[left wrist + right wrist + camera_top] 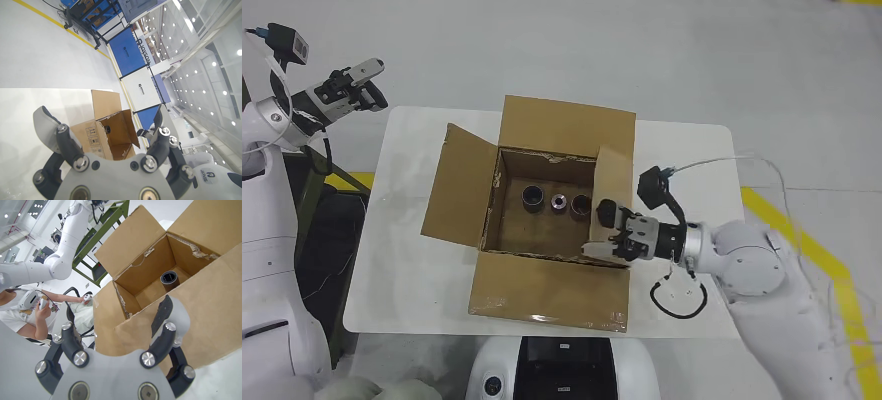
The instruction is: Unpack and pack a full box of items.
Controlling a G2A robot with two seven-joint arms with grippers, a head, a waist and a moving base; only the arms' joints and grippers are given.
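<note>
From above, we see the box (567, 128) standing open on the table (692, 150), with three dark cylinders (558, 202) in a row on its floor. The right tool (602, 230) sits at the box's rim, and the cylinders lie just beyond its fingertips, lower down inside. Its fingers are spread wide and hold nothing. The left tool (374, 85) hangs past the table's corner, well apart from the box, with its fingers parted and empty.

The left wrist view adds the box's outer side wall. The box (90, 136) stands ahead of the left tool (102, 108), well apart from it. We see one cylinder (107, 129) through the open top and the right tool (140, 131) at the box's far side. The left tool's fingers gape wide with nothing between them.

In the right wrist view, the right tool (116, 303) is wide open at the box's near corner. One of its fingers (162, 313) lies over the near flap (198, 313), but we cannot tell whether it touches. Beyond the fingertips, down inside, one cylinder (169, 279) stands upright. This flap hides the other two, and the rim's torn edges show here.
</note>
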